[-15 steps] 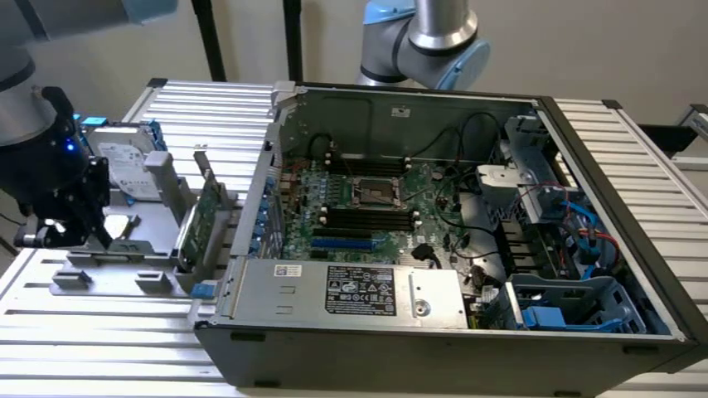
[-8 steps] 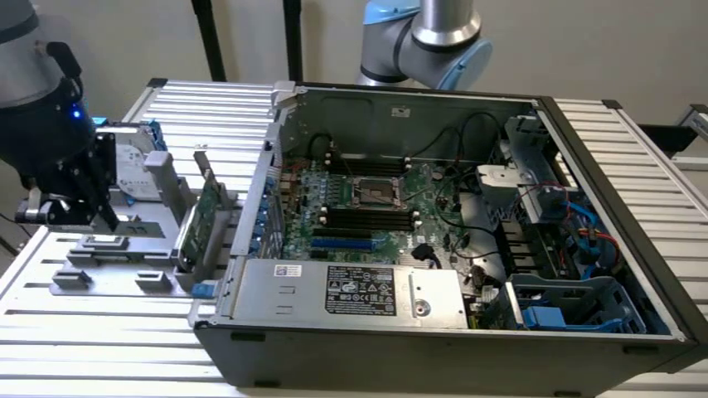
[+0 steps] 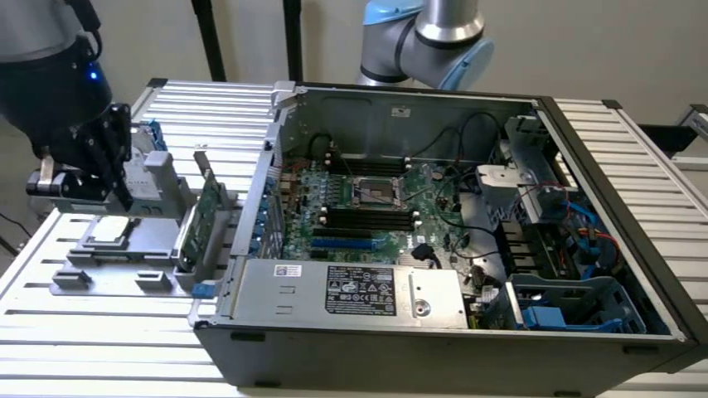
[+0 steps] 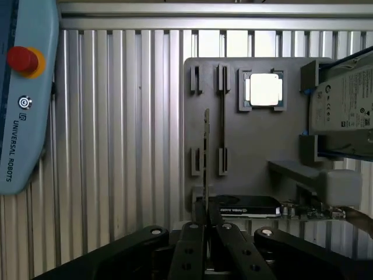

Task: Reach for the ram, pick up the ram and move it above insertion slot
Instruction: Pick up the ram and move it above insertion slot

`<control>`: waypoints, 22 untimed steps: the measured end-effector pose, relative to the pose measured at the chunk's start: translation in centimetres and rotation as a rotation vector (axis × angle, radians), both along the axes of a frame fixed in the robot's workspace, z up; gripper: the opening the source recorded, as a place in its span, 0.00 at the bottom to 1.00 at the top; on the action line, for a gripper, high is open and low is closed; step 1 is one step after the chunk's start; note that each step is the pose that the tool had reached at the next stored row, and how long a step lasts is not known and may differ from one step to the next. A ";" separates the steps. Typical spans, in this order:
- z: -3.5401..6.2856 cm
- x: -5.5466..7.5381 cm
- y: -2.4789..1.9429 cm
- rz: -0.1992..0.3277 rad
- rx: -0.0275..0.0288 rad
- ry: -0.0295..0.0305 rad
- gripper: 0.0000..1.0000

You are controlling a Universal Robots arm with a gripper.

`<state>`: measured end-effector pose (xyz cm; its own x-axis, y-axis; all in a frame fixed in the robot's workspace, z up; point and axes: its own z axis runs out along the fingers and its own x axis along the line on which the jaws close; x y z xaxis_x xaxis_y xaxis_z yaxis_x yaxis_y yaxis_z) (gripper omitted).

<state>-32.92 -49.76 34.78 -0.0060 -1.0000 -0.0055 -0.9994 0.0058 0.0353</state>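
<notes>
black gripper (image 4: 206, 224), nearest the wrist camera, is closed on the ram (image 4: 206, 157), a thin stick seen edge-on over the grey holder tray (image 4: 262, 140) on the ribbed worktop (image 4: 116, 146). the exterior view places it by that tray at the view's left, well apart from the open computer case (image 3: 409, 89). the step in hand looks like the pick-up, grasp made. the carry calls for clearing the case wall and lining up above the memory slots (image 3: 370, 217).

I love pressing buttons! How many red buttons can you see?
1. The red button sits in a yellow ring on the light blue Universal Robots pendant. More could be hidden behind the open computer case.
</notes>
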 end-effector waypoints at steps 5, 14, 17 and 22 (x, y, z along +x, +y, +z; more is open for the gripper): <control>2.26 2.0 0.00 0.001 0.0008 0.0008 0.14; 5.72 4.9 0.17 0.001 0.0011 0.0011 0.14; 5.79 6.2 0.25 0.001 0.0057 0.0012 0.14; 5.80 8.4 0.33 0.001 0.0197 0.0012 0.14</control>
